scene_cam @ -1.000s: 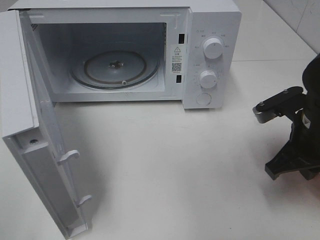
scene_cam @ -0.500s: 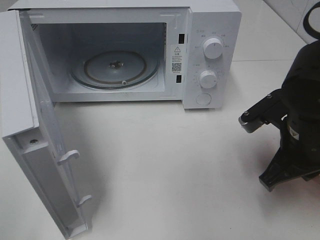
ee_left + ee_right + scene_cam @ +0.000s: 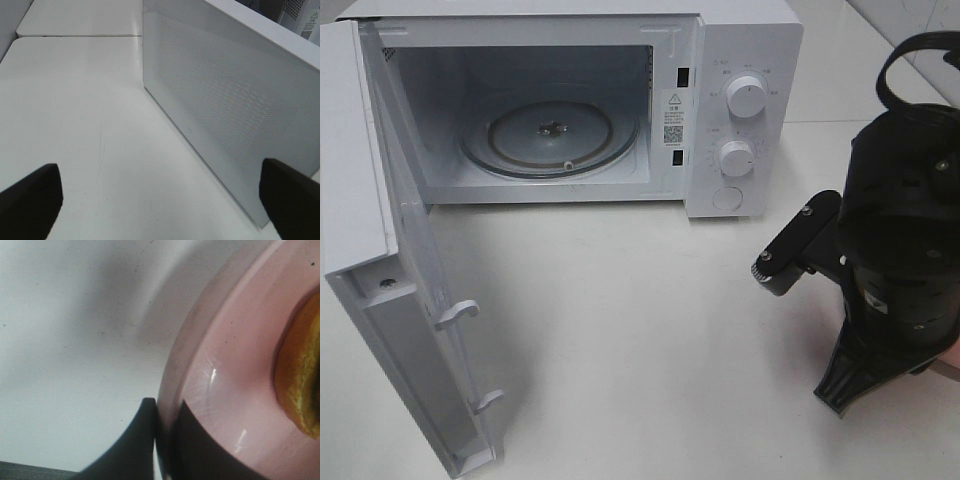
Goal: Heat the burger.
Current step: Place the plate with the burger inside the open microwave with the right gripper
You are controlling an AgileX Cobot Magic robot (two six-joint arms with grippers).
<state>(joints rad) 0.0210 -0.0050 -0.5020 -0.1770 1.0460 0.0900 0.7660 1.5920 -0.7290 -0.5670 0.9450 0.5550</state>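
Two black grippers are in view.

Right gripper [image 3: 164, 412]: the jaws are drawn almost together and pinch the raised rim of a round glossy pink plate [image 3: 225, 390], with one finger outside the rim and one inside. Just beyond the inner finger, further onto the plate, sits the burger [image 3: 300, 390]. Only an edge of its golden-brown bun shows, apart from the fingers. On the outer side of this gripper lies the white table [image 3: 60, 340]. Whether the plate rests on it or hangs above it cannot be told. Well ahead of this gripper and across to its left stands a white box-shaped microwave oven [image 3: 740, 60]. Its two round white dials [image 3: 747, 97] are on the side nearest the gripper, then comes the round glass turntable [image 3: 550, 135] in the cavity, and farthest is the door [image 3: 410, 330], swung wide open.

Left gripper [image 3: 157, 170]: the jaws are spread wide and hold nothing. Ahead of it and off to one side stands a white panel with fine dot mesh [image 3: 225, 115], near the gripper but not touching it.
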